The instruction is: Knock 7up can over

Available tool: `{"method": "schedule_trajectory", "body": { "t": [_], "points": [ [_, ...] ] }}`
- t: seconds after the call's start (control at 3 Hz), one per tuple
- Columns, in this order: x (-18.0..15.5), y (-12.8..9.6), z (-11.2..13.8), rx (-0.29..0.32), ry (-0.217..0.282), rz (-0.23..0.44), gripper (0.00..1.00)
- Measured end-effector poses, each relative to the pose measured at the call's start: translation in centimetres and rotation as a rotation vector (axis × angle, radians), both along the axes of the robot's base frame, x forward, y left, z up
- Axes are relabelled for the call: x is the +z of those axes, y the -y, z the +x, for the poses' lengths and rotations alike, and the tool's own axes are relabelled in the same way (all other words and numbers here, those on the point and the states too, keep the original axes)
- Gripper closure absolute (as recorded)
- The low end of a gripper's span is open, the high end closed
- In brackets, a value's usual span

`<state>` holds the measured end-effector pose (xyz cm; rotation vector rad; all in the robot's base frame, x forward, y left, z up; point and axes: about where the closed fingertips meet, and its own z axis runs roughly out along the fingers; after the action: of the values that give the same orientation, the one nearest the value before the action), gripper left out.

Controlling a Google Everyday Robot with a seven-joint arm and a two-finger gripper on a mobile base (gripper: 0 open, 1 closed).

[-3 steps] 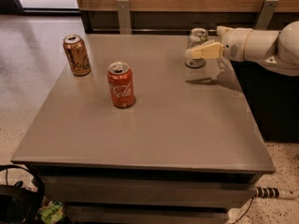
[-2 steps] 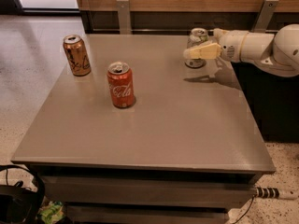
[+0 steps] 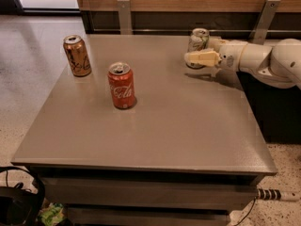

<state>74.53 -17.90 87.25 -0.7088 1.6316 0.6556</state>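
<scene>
The 7up can (image 3: 199,37) stands upright near the far right edge of the surface (image 3: 155,131), at about 1 o'clock from its middle. The end effector (image 3: 195,58) lies across the front of the can's lower half, touching it or just short of it. It reaches in from 3 o'clock on a white arm (image 3: 263,60). The end effector is spread. A red can (image 3: 122,86) stands upright at 10 o'clock near the middle, well apart from the 7up can. A brown can (image 3: 77,55) stands upright farther out at 10 o'clock, by the left edge.
</scene>
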Motion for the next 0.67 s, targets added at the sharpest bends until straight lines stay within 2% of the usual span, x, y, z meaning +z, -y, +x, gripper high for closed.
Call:
{"method": "schedule_trajectory", "body": {
  "t": [0.33, 0.67],
  "points": [
    [-0.63, -0.29, -0.03, 0.006, 0.017, -0.002, 0.44],
    [-0.66, -0.75, 0.02, 0.012, 0.016, -0.001, 0.75]
  ]
}}
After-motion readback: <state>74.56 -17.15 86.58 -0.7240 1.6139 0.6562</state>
